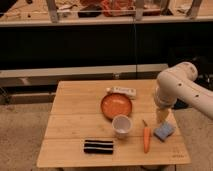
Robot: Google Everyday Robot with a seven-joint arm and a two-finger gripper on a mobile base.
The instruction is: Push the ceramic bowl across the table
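Note:
The ceramic bowl (116,106) is wide, shallow and orange, and sits upright near the middle of the light wooden table (75,117). My white arm comes in from the right. My gripper (161,119) hangs over the table's right side, to the right of the bowl and apart from it, high above a blue sponge (164,132). A small white cup (121,125) stands right in front of the bowl.
A white tube (121,91) lies just behind the bowl. An orange carrot (146,139) lies left of the sponge. A black bar-shaped object (98,146) lies near the front edge. A dark shelf unit stands behind the table.

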